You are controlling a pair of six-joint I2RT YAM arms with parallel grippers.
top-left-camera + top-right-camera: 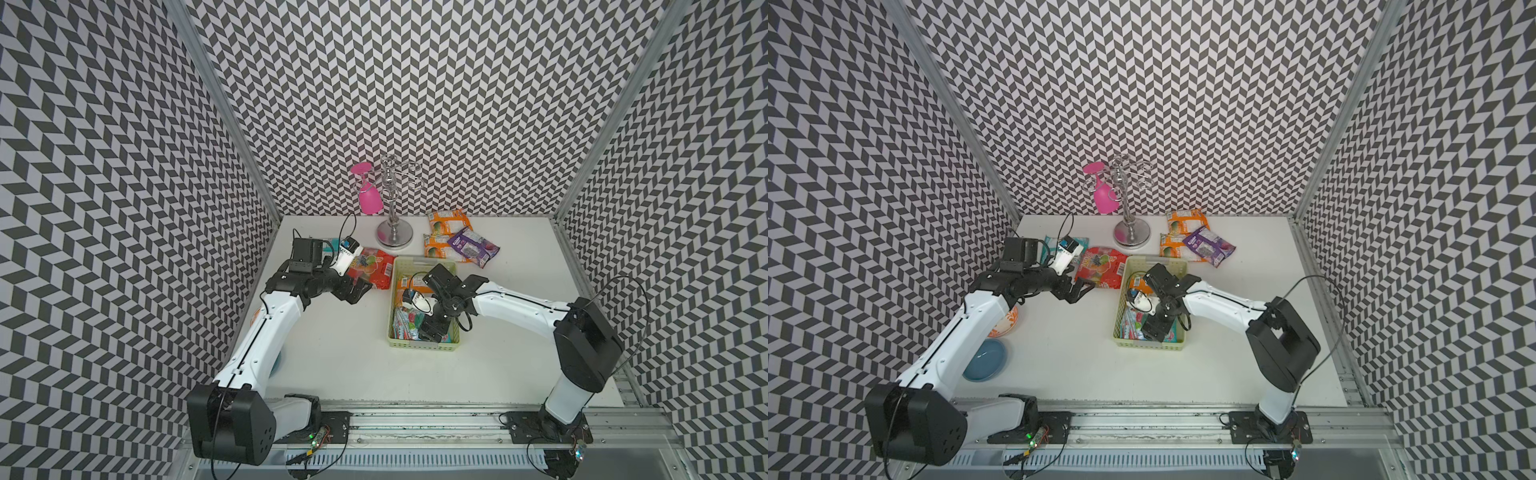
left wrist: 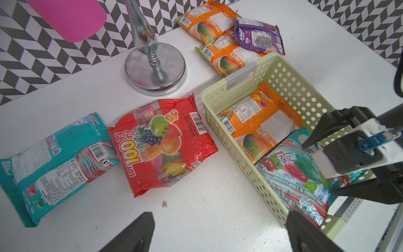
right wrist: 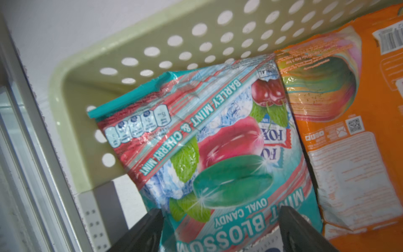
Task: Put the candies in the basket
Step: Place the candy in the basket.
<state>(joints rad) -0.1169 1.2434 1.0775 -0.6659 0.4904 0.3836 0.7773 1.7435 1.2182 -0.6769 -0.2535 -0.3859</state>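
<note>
Your right gripper hangs inside the basket with its jaws spread wide. The mint packet lies directly beneath it on the basket floor, between the fingers rather than pinched. Just beyond that packet from the gripper, an orange packet also lies in the basket, so two are in.

Your left gripper is spread too and holds nothing, hovering over bare table. The red bag lies just ahead of it, untouched. A teal packet lies beside the bag, on the side away from the basket.

Well past the basket from both grippers, the loose orange packets and a purple packet overlap in a heap. By my count five remain to move, with the red bag nearest to hand.
</note>
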